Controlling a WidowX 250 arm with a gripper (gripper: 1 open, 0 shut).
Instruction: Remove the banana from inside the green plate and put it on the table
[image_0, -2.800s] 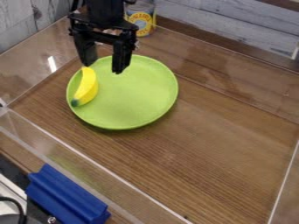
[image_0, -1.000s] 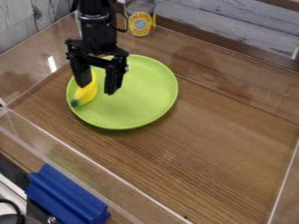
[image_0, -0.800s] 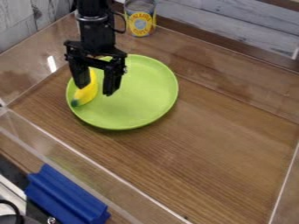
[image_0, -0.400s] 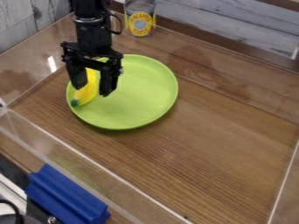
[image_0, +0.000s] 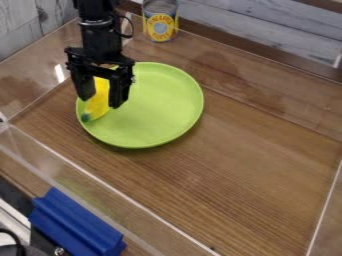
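Observation:
The green plate (image_0: 154, 105) lies on the brown wood-grain table (image_0: 241, 170), left of centre. The small yellow banana (image_0: 96, 105) rests inside the plate at its left rim, partly hidden by the arm. My black gripper (image_0: 99, 99) points down over the banana, its two fingers open and standing on either side of it. Whether the fingers touch the banana cannot be made out.
A yellow-labelled can (image_0: 160, 25) stands at the back behind the plate. A blue object (image_0: 74, 230) lies at the front left outside the clear wall (image_0: 27, 150). Bare wood stretches right of the plate.
The gripper has come down onto the left side of the plate and shifted slightly left, ending astride the banana. Its fingers stayed open. The banana has not moved.

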